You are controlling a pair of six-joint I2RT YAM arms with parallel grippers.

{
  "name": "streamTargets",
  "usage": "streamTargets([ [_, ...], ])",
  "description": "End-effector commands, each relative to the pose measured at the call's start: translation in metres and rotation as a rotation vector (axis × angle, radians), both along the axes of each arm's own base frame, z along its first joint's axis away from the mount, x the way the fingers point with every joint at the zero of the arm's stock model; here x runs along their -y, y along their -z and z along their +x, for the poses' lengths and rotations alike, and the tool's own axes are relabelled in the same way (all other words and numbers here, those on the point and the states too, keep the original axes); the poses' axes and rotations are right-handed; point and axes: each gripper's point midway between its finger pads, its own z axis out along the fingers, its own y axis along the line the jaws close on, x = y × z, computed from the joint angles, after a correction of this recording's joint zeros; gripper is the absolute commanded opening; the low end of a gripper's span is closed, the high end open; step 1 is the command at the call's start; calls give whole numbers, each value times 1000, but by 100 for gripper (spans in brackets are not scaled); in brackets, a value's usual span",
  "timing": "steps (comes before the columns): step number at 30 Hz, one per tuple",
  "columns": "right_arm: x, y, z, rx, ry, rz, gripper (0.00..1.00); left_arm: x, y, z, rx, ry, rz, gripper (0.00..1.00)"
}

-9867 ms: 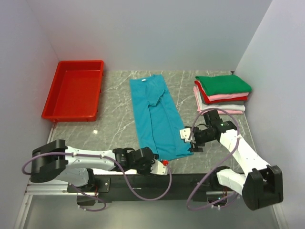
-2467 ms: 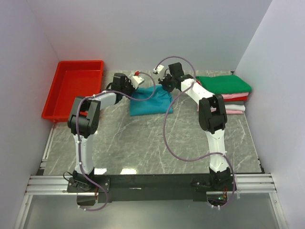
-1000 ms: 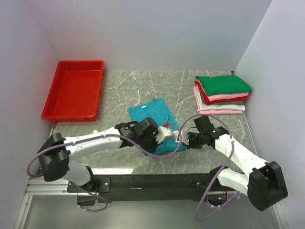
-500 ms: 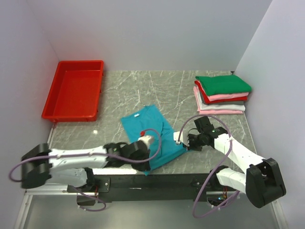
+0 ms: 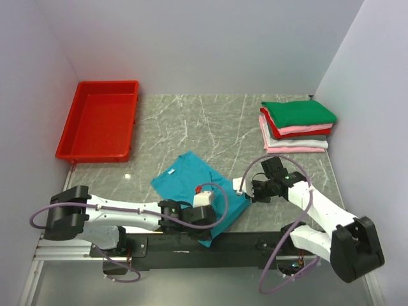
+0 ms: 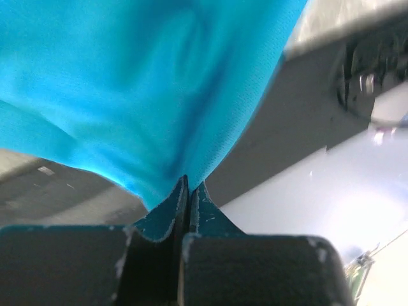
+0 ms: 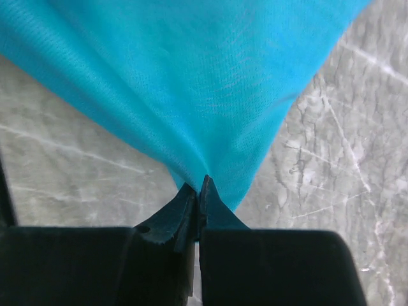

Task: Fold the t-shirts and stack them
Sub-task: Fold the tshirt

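A teal t-shirt (image 5: 188, 182), folded into a short slab, lies askew near the table's front edge. Its near corner hangs over that edge. My left gripper (image 5: 205, 228) is shut on that near corner; in the left wrist view the cloth (image 6: 146, 95) fans out from the closed tips (image 6: 189, 185). My right gripper (image 5: 246, 195) is shut on the shirt's right corner, where teal cloth (image 7: 191, 76) rises from the pinched tips (image 7: 199, 185). At the back right sits a stack of folded t-shirts with green (image 5: 298, 113) on top, then red (image 5: 299, 132), pink and whitish (image 5: 299, 144).
A red plastic tray (image 5: 64, 137) stands at the back left, with nothing in it. Grey marble table (image 5: 191, 121) stretches behind the shirt. The black base rail (image 5: 242, 245) runs along the near edge, and the walls close in on both sides.
The left gripper has drawn back toward the near edge with its corner. The teal shirt has slid forward and to the left, turning as it went. The right gripper has come down and closed.
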Motion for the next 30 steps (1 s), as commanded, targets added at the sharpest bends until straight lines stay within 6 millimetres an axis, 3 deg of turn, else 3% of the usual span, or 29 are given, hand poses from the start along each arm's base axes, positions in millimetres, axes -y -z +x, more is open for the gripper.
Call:
streamTargets([
  [1, 4, 2, 39, 48, 93, -56, 0, -37, 15, 53, 43, -148, 155, 0],
  [3, 5, -7, 65, 83, 153, -70, 0, -44, 7, 85, 81, -125, 109, 0],
  [4, 5, -2, 70, 60, 168, -84, 0, -57, 3, 123, 100, -206, 94, 0],
  [6, 2, -8, 84, 62, 198, -83, 0, -73, -8, 159, 161, -191, 100, 0],
  [7, -1, -14, 95, 67, 202, -77, 0, -80, -23, 185, 173, -226, 86, 0],
  [9, -6, -23, 101, 69, 192, -57, 0, -87, -23, 195, 174, -166, 144, 0],
  [10, -6, -26, 101, 69, 183, -51, 0, -81, -32, 197, 178, -141, 124, 0],
  [12, -2, -25, 94, 60, 157, -52, 0, -74, -32, 192, 160, -103, 95, 0],
  [15, 9, -27, 79, 69, 115, -50, 0, -60, -29, 162, 100, -61, -1, 0],
  [16, 14, -26, 76, 66, 118, -47, 0, -57, -20, 141, 59, -50, -12, 0],
  [18, 18, -22, 55, 42, 58, -51, 0, -47, -23, 118, 30, -27, -68, 0],
  [21, 26, -7, 27, 17, -9, -77, 0, -23, -18, 66, -58, 35, -145, 1],
  [22, 28, -4, 22, 10, -23, -86, 0, -10, -15, 40, -98, 70, -179, 1],
  [26, 39, 11, 1, -20, -64, -135, 0, 1, 16, -11, -194, 139, -86, 1],
  [27, 41, 13, -3, -27, -71, -141, 0, 0, 21, -13, -182, 133, -54, 3],
  [28, 44, 14, -7, -38, -79, -158, 8, 3, 20, -16, -177, 119, -28, 11],
  [29, 45, 14, -10, -46, -85, -162, 19, -12, 28, -17, -177, 96, 62, 21],
  [30, 45, 10, -9, -41, -85, -165, 38, -18, 28, -7, -123, 61, 103, 41],
])
